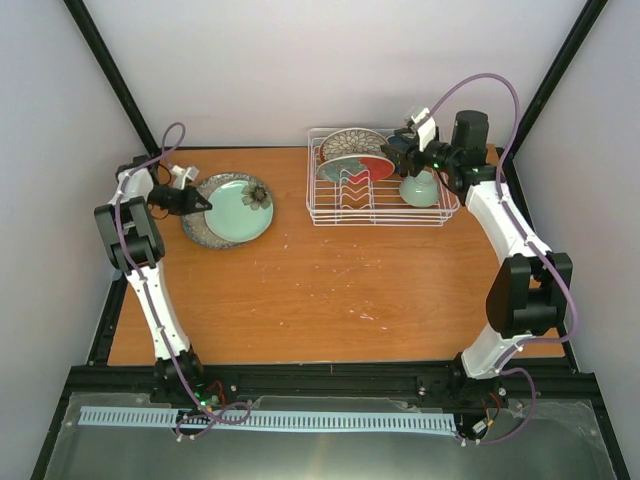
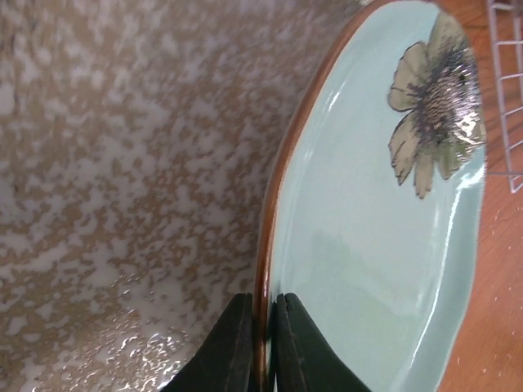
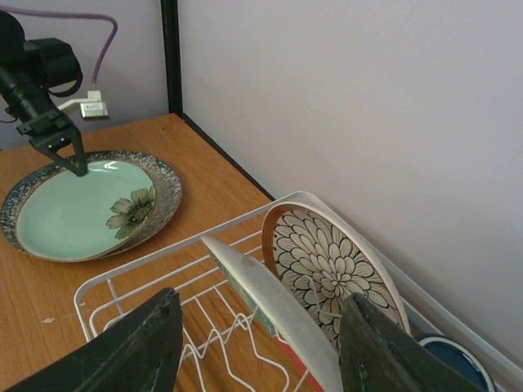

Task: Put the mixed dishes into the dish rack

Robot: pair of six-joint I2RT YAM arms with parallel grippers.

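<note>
My left gripper (image 1: 197, 203) (image 2: 263, 314) is shut on the brown left rim of the pale teal flower plate (image 1: 240, 208) (image 2: 368, 245). That plate lies on the large speckled plate (image 1: 200, 228) (image 2: 122, 163). My right gripper (image 1: 395, 155) (image 3: 261, 343) is open and empty above the white wire dish rack (image 1: 380, 215) (image 3: 139, 265). The petal-patterned plate (image 1: 352, 142) (image 3: 327, 261) stands on edge at the rack's back. A plate with a white underside (image 3: 278, 310) stands in front of it. The pale green cup (image 1: 420, 190) sits mouth down at the rack's right end. The dark blue mug (image 3: 453, 359) shows only in part.
The rack stands at the table's back right, close to the rear wall. The two stacked plates lie at the back left near the left arm's elbow (image 1: 125, 225). Black frame posts (image 3: 170, 57) stand in the back corners. The orange table (image 1: 330, 290) stretches forward from there.
</note>
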